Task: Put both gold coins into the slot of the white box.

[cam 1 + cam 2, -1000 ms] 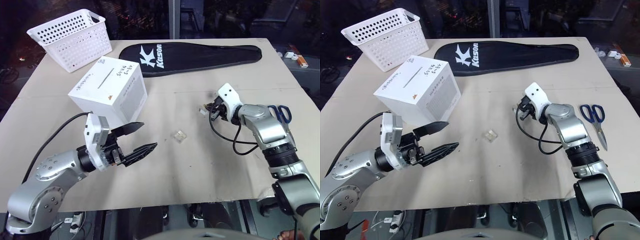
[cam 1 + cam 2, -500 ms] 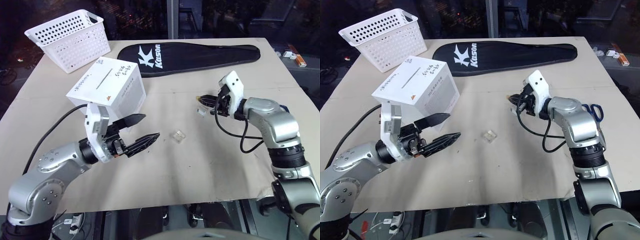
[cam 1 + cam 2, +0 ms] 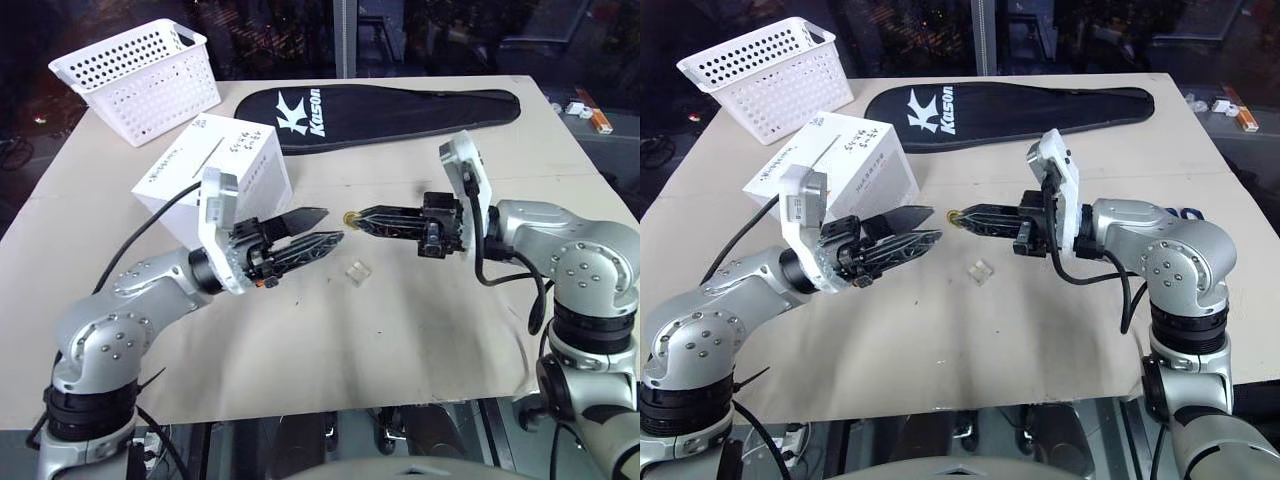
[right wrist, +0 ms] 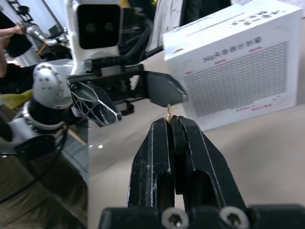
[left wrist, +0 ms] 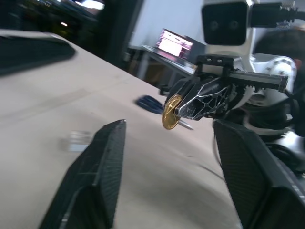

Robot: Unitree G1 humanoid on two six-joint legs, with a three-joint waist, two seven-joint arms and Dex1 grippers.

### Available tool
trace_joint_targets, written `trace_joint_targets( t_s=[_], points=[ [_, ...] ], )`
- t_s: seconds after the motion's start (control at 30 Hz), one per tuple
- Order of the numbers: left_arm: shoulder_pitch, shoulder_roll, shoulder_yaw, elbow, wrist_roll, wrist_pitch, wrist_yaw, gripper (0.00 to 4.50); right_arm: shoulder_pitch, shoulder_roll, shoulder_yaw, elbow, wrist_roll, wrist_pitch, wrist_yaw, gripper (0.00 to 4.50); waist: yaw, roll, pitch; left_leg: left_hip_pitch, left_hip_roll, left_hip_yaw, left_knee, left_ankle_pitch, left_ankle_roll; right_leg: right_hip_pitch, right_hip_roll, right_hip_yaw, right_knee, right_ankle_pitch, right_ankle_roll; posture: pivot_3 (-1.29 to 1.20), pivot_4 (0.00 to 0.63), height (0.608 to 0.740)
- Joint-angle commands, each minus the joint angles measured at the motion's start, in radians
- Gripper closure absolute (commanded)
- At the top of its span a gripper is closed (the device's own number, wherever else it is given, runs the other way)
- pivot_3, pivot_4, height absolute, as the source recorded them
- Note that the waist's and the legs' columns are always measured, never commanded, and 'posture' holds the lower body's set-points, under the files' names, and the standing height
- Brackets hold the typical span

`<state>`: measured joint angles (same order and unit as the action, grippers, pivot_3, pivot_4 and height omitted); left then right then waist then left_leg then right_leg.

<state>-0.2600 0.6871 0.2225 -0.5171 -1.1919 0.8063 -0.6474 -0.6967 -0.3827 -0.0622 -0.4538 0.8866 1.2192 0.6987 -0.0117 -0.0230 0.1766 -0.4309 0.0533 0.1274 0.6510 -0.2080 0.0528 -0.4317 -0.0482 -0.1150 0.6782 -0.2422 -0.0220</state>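
Over the middle of the worktop point(image 3: 400, 340), the two arms meet in the air. The left pincer point(image 3: 320, 229) has its two black fingers partly apart and holds nothing. The right pincer point(image 3: 362, 219) points at it from the 3 o'clock side. Its fingers are squeezed tight on one gold coin point(image 5: 171, 112), which sticks out past the tips. In the left wrist view, that coin hangs between the left fingers but does not touch them.

A small clear squarish piece point(image 3: 357, 270) lies flat on the worktop, just under the two pincers, toward 6 o'clock. It is not a coin.

A bit farther, toward 10 o'clock, stands the white box point(image 3: 215, 170). The slot point(image 3: 210, 157) is a thin dark line on its top.

At 3 o'clock, blue scissors point(image 3: 1181, 214) peek out behind the right arm.

Far back at 12 o'clock lies a black racket bag point(image 3: 390, 112). At 11 o'clock sits a white basket point(image 3: 140, 75) with holes.
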Motion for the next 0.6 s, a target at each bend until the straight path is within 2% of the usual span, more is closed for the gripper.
trace_joint_targets(
  t_s=[0.03,0.13,0.6],
  points=[
    [-0.019,-0.002,0.002,-0.003,-0.035,0.008,-0.007,2.05,-0.034,-0.005,-0.041,-0.034,0.065,-0.001,-0.035,4.50,0.001,0.000,0.000,0.000,0.000,0.000,0.000,0.000,0.000,0.000,0.000,0.000,0.000,0.000,0.000,0.00,0.150,0.738],
    [-0.024,-0.002,-0.001,-0.001,-0.030,0.010,-0.012,3.16,-0.032,-0.012,-0.041,-0.036,0.095,-0.004,-0.055,4.50,0.001,0.000,0.000,0.000,0.000,0.000,0.000,0.000,0.000,0.000,0.000,0.000,0.000,0.000,0.000,0.00,0.150,0.738],
    [-0.033,-0.007,-0.009,0.000,-0.032,0.015,-0.021,3.16,-0.033,-0.040,-0.016,-0.043,0.183,-0.025,-0.084,4.50,0.001,0.000,0.000,0.000,0.000,0.000,0.000,0.000,0.000,0.000,0.000,0.000,0.000,0.000,0.000,0.00,0.150,0.738]
  ],
)
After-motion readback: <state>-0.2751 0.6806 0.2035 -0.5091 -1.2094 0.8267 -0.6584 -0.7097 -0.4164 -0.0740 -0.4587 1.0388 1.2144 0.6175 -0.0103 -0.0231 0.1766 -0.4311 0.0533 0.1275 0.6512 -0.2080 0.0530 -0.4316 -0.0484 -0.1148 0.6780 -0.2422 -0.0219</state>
